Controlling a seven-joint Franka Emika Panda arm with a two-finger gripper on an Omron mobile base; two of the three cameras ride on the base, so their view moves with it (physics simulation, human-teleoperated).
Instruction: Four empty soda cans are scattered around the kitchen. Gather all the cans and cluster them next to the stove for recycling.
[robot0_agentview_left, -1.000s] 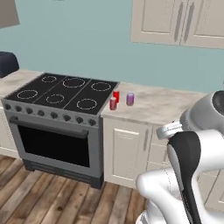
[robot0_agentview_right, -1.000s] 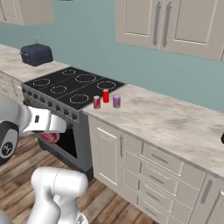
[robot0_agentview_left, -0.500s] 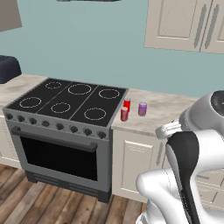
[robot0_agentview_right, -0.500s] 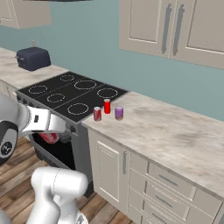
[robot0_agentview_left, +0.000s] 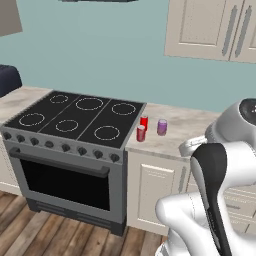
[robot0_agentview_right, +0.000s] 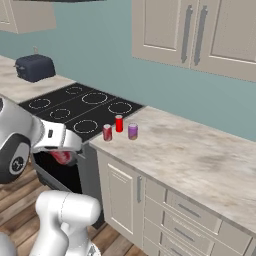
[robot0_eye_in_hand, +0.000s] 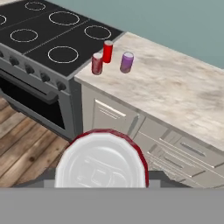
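Observation:
In the hand view a red soda can (robot0_eye_in_hand: 101, 159) with a silver top sits close up at the bottom, and my gripper is shut on it. In the right base view that can (robot0_agentview_right: 62, 156) hangs under my gripper (robot0_agentview_right: 64, 152), low in front of the oven door. On the counter right beside the stove (robot0_agentview_left: 75, 125) stand two red cans (robot0_agentview_left: 144, 121) (robot0_agentview_left: 141, 133) and a purple can (robot0_agentview_left: 162, 127), close together. They also appear as red cans (robot0_eye_in_hand: 107, 51) (robot0_eye_in_hand: 97, 63) and a purple can (robot0_eye_in_hand: 127, 61) ahead of the hand.
A dark blue toaster (robot0_agentview_right: 35, 67) stands on the counter left of the stove. The beige marbled counter (robot0_agentview_right: 200, 160) runs to the right over cream drawers (robot0_agentview_right: 195, 225). Upper cabinets (robot0_agentview_right: 200, 35) hang above it. Wood floor (robot0_agentview_left: 50, 235) lies in front of the oven.
The whole scene has shifted in both base views, so the base has driven; stove and cans look nearer. The red can stays in my gripper and the arm's pose has changed a little.

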